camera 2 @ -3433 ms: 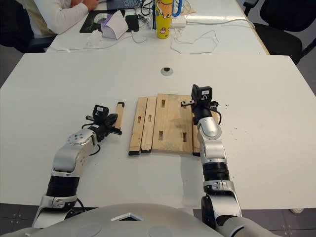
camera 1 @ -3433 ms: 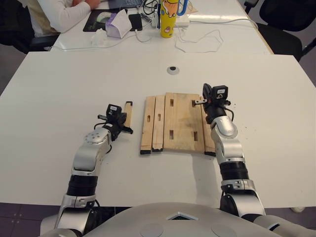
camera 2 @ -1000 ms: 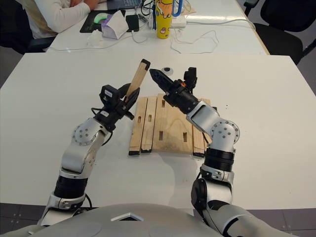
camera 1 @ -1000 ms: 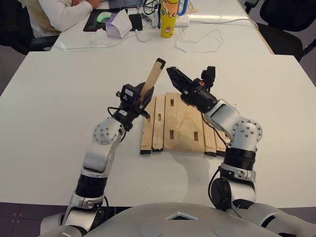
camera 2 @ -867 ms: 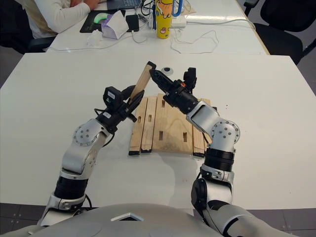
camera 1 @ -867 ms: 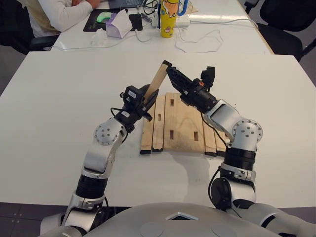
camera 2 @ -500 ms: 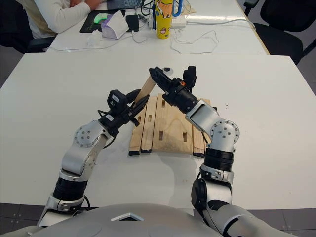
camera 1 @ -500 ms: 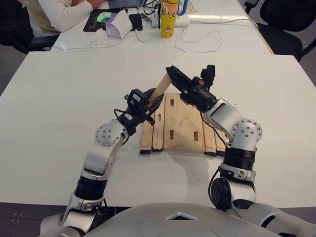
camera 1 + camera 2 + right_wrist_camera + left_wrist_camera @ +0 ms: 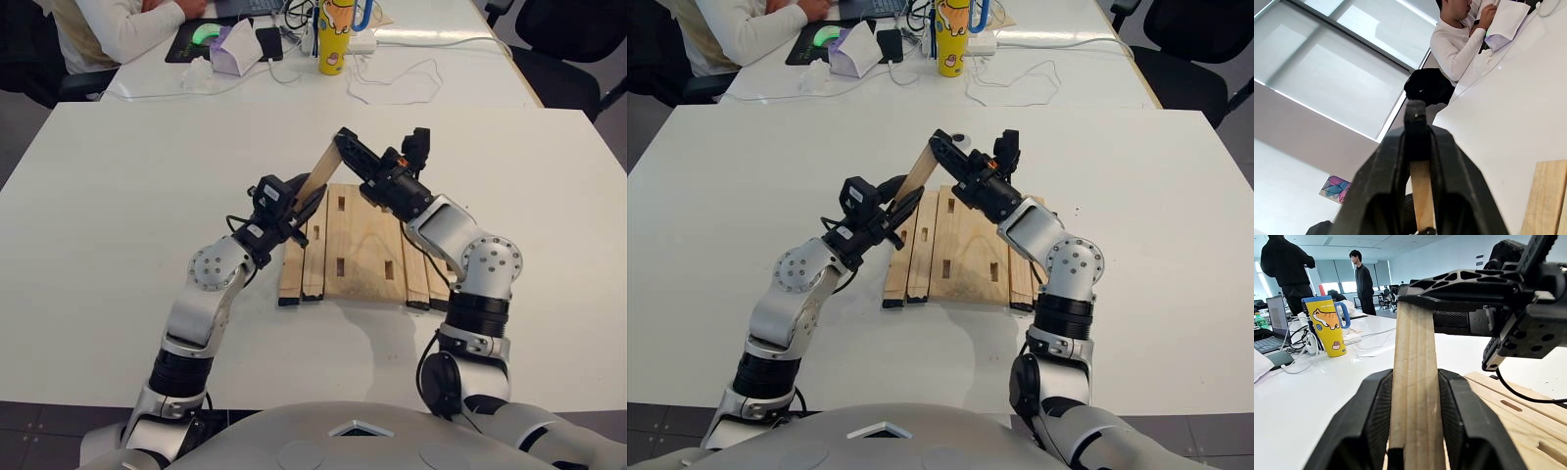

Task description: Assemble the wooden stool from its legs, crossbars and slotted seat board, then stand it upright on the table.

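A short wooden bar [image 9: 319, 174] is held slanted above the table, between both arms. My left gripper [image 9: 304, 201] is shut on its lower end, one finger on each side [image 9: 1380, 396]. My right gripper [image 9: 345, 143] is shut on the upper end, and its fingers [image 9: 1393, 161] hug the bar's tip [image 9: 1420, 193]. Below them the slotted seat board [image 9: 364, 245] lies flat. Two slotted slats [image 9: 304, 245] lie against its left side and more slats [image 9: 419, 276] against its right.
A yellow mug [image 9: 333, 37], a white cable [image 9: 392, 83], a purple box [image 9: 233, 51] and a person's white sleeve [image 9: 118, 29] are on the far table. A small round grey disc [image 9: 958, 139] sits just behind the grippers. White tabletop [image 9: 118, 196] spreads on both sides.
The left gripper lifted the bar off the table and tilted it toward the right arm. The right gripper came up from the board's right side and shut on the bar's upper end.
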{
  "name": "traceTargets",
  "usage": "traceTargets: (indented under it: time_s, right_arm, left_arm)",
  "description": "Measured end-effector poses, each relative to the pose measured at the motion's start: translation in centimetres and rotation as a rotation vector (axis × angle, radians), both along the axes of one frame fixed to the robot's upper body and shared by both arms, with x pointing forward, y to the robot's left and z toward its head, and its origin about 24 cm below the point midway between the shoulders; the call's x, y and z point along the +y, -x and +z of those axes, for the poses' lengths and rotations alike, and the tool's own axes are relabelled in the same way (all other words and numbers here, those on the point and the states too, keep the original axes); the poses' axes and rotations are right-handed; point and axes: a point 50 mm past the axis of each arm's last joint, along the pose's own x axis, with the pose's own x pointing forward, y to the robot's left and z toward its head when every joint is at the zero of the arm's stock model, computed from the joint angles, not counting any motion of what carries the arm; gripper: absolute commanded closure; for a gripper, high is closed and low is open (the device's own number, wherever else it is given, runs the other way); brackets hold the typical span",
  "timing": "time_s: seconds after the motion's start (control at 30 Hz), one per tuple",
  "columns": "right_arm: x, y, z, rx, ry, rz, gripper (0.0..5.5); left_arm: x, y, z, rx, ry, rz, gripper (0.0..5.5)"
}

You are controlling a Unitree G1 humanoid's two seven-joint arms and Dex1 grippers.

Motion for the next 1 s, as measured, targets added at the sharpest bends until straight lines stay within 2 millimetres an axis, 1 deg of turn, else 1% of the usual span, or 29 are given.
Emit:
traceTargets:
  time_s: [0.17, 0.27, 0.37, 0.47, 0.5, 0.53, 0.6, 0.7, 0.73, 0.83, 0.93, 1.0]
  right_arm:
    - [-0.2, -0.2, 0.3, -0.024, -0.015, -0.032, 5.03]
    - [-1.0, -0.6, 0.3, -0.033, 0.005, -0.114, 5.03]
    - [-2.6, -1.5, 0.0, -0.029, 0.051, -0.246, 5.03]
    - [-5.5, -2.3, -0.5, -0.064, 0.237, -0.464, 5.03]
    - [-7.0, -2.2, -0.5, -0.093, 0.309, -0.552, 5.03]
    - [-7.9, -1.9, -0.7, -0.113, 0.366, -0.606, 5.03]
    - [-8.7, -0.9, -1.1, -0.150, 0.457, -0.654, 5.03]
    - [-8.9, 1.6, -1.7, -0.193, 0.565, -0.691, 5.03]
    - [-9.0, 2.2, -1.8, -0.198, 0.586, -0.704, 5.03]
    - [-9.3, 3.5, -1.7, -0.207, 0.632, -0.749, 5.03]
    - [-9.5, 4.0, -1.8, -0.186, 0.639, -0.770, 5.03]
    - [-9.9, 4.4, -2.8, -0.097, 0.621, -0.786, 5.03]
  left_arm:
    - [0.1, -0.1, -0.1, 0.006, 0.008, 0.025, 3.20]
    - [0.4, -0.2, 0.0, 0.007, 0.016, 0.049, 3.16]
    - [1.1, -0.6, -0.2, 0.016, 0.032, 0.106, 3.47]
    - [2.4, -1.2, -0.6, 0.046, 0.072, 0.212, 3.95]
    - [3.2, -1.5, -0.8, 0.061, 0.091, 0.269, 4.14]
    - [3.8, -1.7, -1.1, 0.074, 0.099, 0.316, 4.33]
    - [4.6, -1.9, -1.4, 0.087, 0.108, 0.373, 4.60]
    - [5.4, -2.1, -1.9, 0.109, 0.121, 0.442, 5.11]
    - [5.5, -2.1, -1.9, 0.108, 0.123, 0.451, 5.37]
    - [5.7, -2.1, -2.1, 0.109, 0.122, 0.476, 5.50]
    - [5.8, -2.1, -2.1, 0.109, 0.116, 0.489, 5.50]
    - [5.8, -2.1, -2.1, 0.109, 0.116, 0.485, 5.50]
